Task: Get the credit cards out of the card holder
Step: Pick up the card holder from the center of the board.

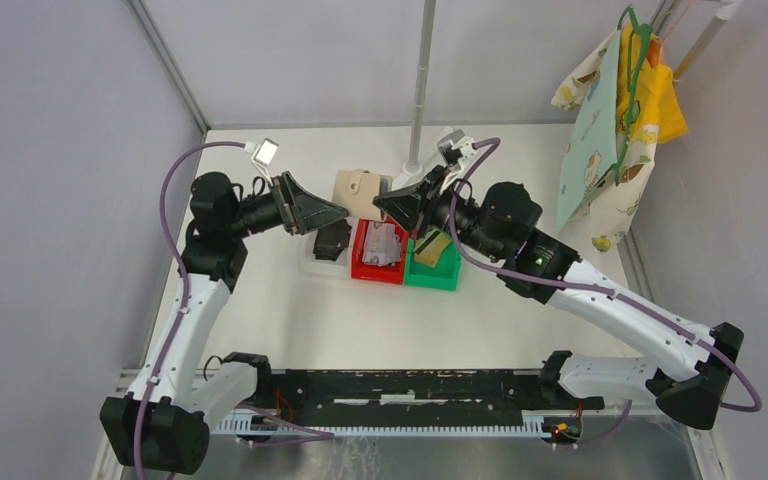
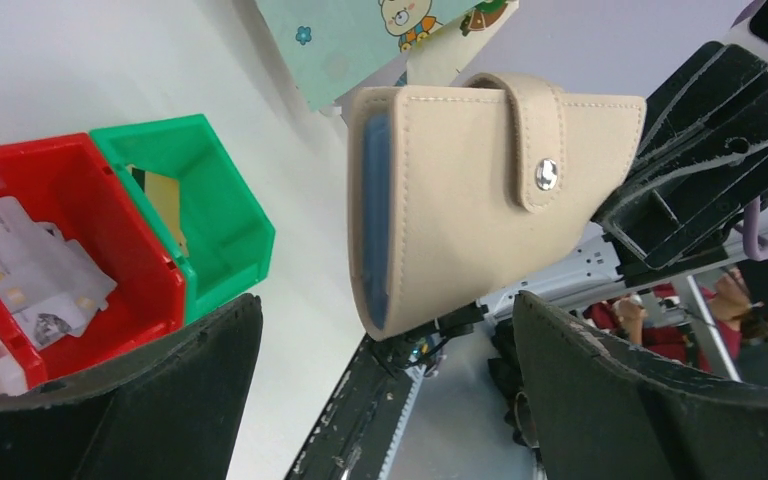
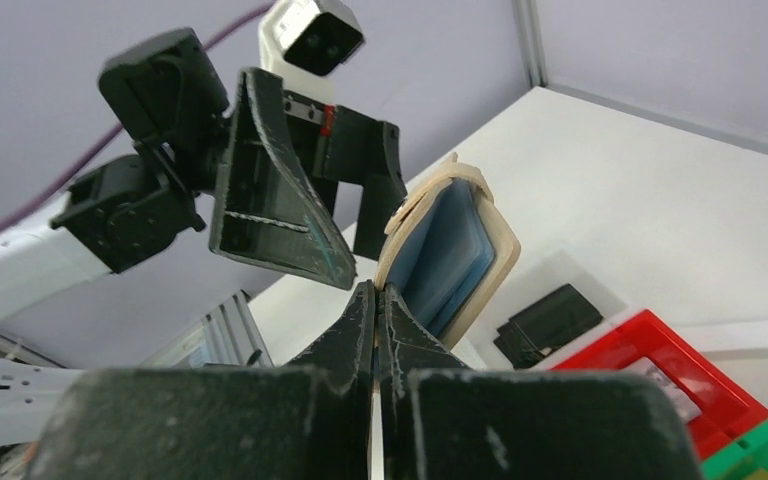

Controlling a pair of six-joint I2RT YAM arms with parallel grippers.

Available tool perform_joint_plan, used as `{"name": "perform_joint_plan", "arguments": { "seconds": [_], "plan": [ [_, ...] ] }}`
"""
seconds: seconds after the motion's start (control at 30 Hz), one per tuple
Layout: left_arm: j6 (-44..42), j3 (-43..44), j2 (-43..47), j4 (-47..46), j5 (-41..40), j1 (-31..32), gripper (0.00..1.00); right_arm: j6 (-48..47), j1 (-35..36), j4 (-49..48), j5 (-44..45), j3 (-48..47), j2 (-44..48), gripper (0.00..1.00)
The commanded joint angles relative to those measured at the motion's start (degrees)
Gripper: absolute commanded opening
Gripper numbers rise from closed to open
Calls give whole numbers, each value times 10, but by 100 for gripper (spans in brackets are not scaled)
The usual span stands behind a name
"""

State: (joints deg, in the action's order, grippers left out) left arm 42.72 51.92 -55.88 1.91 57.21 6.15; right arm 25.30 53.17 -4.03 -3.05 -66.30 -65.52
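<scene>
The tan card holder [image 1: 360,193] hangs in the air above the bins, its flap snapped shut [image 2: 460,190]. My right gripper [image 1: 392,206] is shut on one edge of it [image 3: 375,292]; blue inner pockets show at the open side [image 3: 450,250]. My left gripper [image 1: 332,212] is open, its jaws on either side of the holder's lower end [image 2: 385,305] without touching it. Silvery-white credit cards [image 1: 382,243] lie in the red bin [image 2: 30,280]. A gold card with a dark stripe [image 1: 430,250] lies in the green bin [image 2: 163,205].
The red bin [image 1: 360,262] and green bin [image 1: 432,280] stand side by side mid-table. A black boxy object [image 1: 332,240] lies left of them. A metal pole [image 1: 422,80] stands behind, and patterned cloths [image 1: 610,130] hang at the right.
</scene>
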Motion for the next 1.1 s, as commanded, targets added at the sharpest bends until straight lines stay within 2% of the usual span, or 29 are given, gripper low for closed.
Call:
{"name": "perform_joint_plan", "arguments": {
  "seconds": [0.0, 0.13, 0.3, 0.47, 0.67, 0.73, 0.87, 0.9, 0.93, 1.0, 1.07],
  "plan": [
    [87, -9, 14, -79, 3, 3, 98, 42, -8, -101, -34, -5, 4, 0],
    [111, -14, 13, -92, -4, 5, 98, 68, -12, -134, -53, 8, 0, 0],
    [184, -19, 15, -182, -7, 6, 92, 98, -15, -181, -62, 47, -3, 0],
    [240, -18, 15, -234, -2, 5, 70, 114, -19, -230, -50, 79, -7, 0],
    [243, -10, 22, -230, 11, 5, 48, 115, -22, -247, -28, 118, 5, 0],
    [235, -12, 22, -220, 10, 5, 40, 113, -23, -245, -30, 123, 4, 0],
    [146, 13, 16, -127, 3, 5, 14, 103, -24, -220, -60, 109, -16, 1],
    [116, 23, 12, -100, 2, 6, 8, 100, -24, -205, -64, 103, -20, 7],
    [78, 37, 7, -70, 3, 6, 3, 93, -24, -185, -67, 97, -23, 17],
    [-12, 67, -4, -1, 17, 5, 2, 72, -28, -143, -75, 89, -22, 49],
    [-132, 101, -14, 81, 37, 5, 2, 43, -41, -99, -85, 79, -13, 70]
  ]
}}
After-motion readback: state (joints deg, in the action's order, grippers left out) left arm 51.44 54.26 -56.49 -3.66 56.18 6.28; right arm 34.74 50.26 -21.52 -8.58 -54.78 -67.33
